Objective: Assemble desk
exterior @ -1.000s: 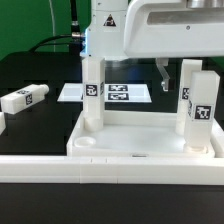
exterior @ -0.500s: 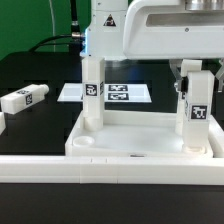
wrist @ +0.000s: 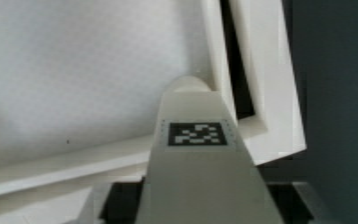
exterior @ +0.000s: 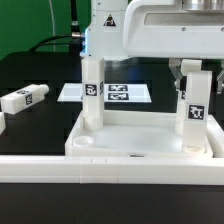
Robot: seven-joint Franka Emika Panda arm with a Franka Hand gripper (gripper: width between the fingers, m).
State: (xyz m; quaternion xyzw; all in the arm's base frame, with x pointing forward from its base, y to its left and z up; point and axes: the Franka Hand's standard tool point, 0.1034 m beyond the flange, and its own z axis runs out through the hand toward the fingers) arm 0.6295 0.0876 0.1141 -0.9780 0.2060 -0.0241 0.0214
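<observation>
The white desk top (exterior: 140, 152) lies at the front with its raised rim up. One white leg (exterior: 92, 100) stands upright in its far corner on the exterior view's left. My gripper (exterior: 194, 70) is shut on the top of a second tagged leg (exterior: 196, 115), holding it upright at the near corner on the exterior view's right. In the wrist view this leg (wrist: 199, 150) runs down from between my dark fingers (wrist: 131, 205) to the corner of the desk top (wrist: 265, 95). A third leg (exterior: 25, 98) lies loose on the table at the exterior view's left.
The marker board (exterior: 120, 93) lies flat behind the desk top. The arm's white base (exterior: 105, 30) stands behind it. The table is black, with a green backdrop at the rear.
The held leg has shifted a little toward the exterior view's left and stands straighter over the corner. The other parts have not moved.
</observation>
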